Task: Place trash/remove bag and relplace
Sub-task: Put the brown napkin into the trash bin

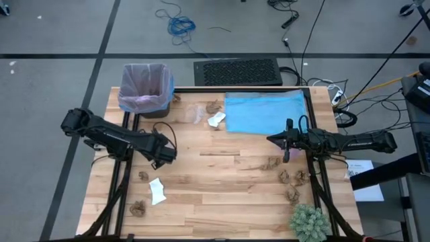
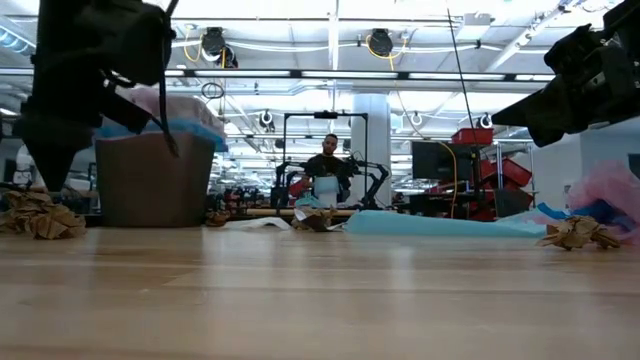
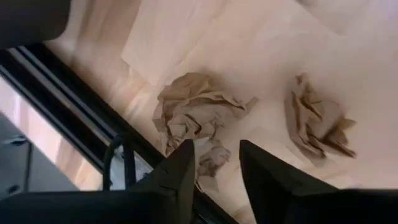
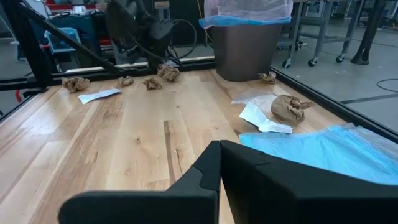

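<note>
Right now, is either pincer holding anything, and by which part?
Nothing is held. The left pincer is open above a brown paper wad, with nothing between its fingers. The right pincer is shut and empty.

bag (image 1: pixel 142 86) in bin (image 1: pixel 156 109), table's (image 1: pixel 222 202) corner

Wooden table (image 1: pixel 222 195): bin (image 1: pixel 144 91), blue bag (image 1: pixel 265 113), paper wads (image 1: pixel 293 177), white scraps (image 1: pixel 156 191), plant (image 1: pixel 309 223).

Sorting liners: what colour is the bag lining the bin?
Pale lavender-pink, see-through; the bag in the bin shows best in the high view.
</note>
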Robot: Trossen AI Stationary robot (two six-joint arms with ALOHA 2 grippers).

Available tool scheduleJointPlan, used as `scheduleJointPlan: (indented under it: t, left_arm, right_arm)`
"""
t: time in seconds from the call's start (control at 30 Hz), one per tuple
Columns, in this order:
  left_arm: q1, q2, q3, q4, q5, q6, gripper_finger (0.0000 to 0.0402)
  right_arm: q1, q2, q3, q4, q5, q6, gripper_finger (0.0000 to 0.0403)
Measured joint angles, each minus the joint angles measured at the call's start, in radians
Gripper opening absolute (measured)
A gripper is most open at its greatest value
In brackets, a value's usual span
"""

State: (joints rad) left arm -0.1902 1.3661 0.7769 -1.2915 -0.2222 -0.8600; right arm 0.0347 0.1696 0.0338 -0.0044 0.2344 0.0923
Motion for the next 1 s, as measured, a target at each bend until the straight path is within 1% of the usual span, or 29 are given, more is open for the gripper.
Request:
scheduleJointPlan:
  t: [0.13, 0.27, 0.43, 0.5, 0.57, 0.6, 0.73, 0.77, 0.9, 1.0]
  left_arm:
    - [0.000, 0.064, 0.000, -0.003, -0.024, -0.022, 0.0147]
    - [0.000, 0.130, -0.004, -0.011, -0.028, -0.022, 0.0153]
    - [0.000, 0.185, -0.067, 0.033, -0.035, -0.017, 0.0153]
    - [-0.002, 0.195, -0.095, 0.066, -0.068, -0.016, 0.0150]
    - [-0.009, 0.197, -0.117, 0.087, -0.113, -0.015, 0.0134]
    - [-0.012, 0.197, -0.120, 0.092, -0.138, -0.015, 0.0119]
    - [-0.036, 0.180, -0.101, 0.094, -0.171, -0.009, 0.0025]
    - [-0.049, 0.170, -0.089, 0.097, -0.171, -0.009, 0.0016]
    - [-0.104, 0.136, -0.017, 0.053, -0.198, -0.051, 0.0007]
    - [-0.135, 0.121, 0.067, -0.026, -0.222, -0.081, 0.0005]
  right_arm:
    - [0.000, 0.000, 0.000, 0.000, 0.000, 0.000, 0.0000]
    - [0.000, 0.000, 0.000, 0.000, 0.000, 0.000, 0.0000]
    - [0.000, 0.000, 0.000, 0.000, 0.000, 0.000, 0.0000]
    - [0.000, 0.000, 0.000, 0.000, 0.000, 0.000, 0.0000]
    - [0.000, 0.000, 0.000, 0.000, 0.000, 0.000, 0.0000]
    - [0.000, 0.000, 0.000, 0.000, 0.000, 0.000, 0.0000]
    - [0.000, 0.000, 0.000, 0.000, 0.000, 0.000, 0.0000]
    - [0.000, 0.000, 0.000, 0.000, 0.000, 0.000, 0.0000]
    - [0.000, 0.000, 0.000, 0.000, 0.000, 0.000, 0.0000]
    - [0.000, 0.000, 0.000, 0.000, 0.000, 0.000, 0.0000]
